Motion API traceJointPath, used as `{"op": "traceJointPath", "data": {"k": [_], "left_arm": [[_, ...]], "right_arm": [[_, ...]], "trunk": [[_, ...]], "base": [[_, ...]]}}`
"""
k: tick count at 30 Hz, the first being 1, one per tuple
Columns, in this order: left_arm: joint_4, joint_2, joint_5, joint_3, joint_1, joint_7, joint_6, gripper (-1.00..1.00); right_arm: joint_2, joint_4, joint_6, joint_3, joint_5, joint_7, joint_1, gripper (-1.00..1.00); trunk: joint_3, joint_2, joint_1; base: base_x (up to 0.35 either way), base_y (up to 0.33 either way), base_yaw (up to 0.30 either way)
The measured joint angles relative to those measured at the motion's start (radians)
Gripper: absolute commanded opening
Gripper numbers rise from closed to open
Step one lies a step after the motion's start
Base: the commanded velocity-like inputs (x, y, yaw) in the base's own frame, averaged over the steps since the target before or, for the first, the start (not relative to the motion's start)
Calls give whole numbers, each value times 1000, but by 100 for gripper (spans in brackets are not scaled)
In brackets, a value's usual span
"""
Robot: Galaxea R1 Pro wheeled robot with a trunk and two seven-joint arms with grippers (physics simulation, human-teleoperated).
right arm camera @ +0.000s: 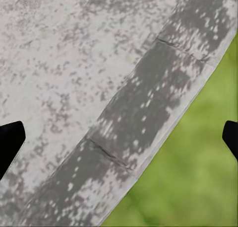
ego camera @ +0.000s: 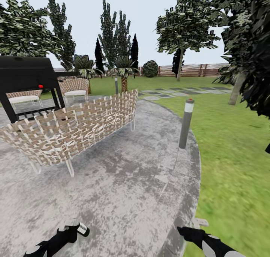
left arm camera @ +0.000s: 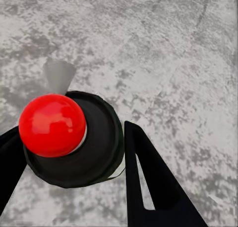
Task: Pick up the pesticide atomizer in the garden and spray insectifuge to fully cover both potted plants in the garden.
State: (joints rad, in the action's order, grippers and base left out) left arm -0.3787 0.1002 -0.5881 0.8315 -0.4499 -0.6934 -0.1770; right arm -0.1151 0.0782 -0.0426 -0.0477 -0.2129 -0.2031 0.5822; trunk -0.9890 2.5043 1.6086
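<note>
The pesticide atomizer sits between the fingers of the left end effector, which is closed on its dark body just under the red top; in the left wrist view the red ball cap faces the camera, with a black finger pressed against the bottle's side. It looks like a small, rigid, light bottle with a smooth round wall, so it could twist or slip in a pinch. A grip around the middle of the body, as now, seems soundest, leaving the nozzle free.

The right end effector hangs open and empty over the edge of the stone patio, where grey paving meets the lawn.

Ahead stand a woven sofa, a grey lamp post, and a slatted fence beyond the grass.
</note>
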Motion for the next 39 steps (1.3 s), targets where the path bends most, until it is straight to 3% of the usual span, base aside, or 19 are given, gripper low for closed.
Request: {"op": "traceJointPath", "data": {"k": [17, 34, 38, 39], "left_arm": [[0, 0, 0, 0, 0, 0, 0, -100], [0, 0, 0, 0, 0, 0, 0, -100], [-1, -6, -1, -3, 0, 3, 1, -100], [-2, -22, -1, -6, 0, 4, 0, -100]], "right_arm": [[-1, 0, 0, 1, -2, -1, 0, 100], [0, -1, 0, 0, -1, -5, 0, 100], [6, -3, 0, -5, 4, -2, 0, 100], [8, -3, 0, -6, 6, -1, 0, 100]], "trunk": [[0, 0, 0], [3, 0, 0], [3, 0, 0], [3, 0, 0]], "base": [[337, 0, -4], [337, 0, -111], [338, 0, -3], [339, 0, -1]]}}
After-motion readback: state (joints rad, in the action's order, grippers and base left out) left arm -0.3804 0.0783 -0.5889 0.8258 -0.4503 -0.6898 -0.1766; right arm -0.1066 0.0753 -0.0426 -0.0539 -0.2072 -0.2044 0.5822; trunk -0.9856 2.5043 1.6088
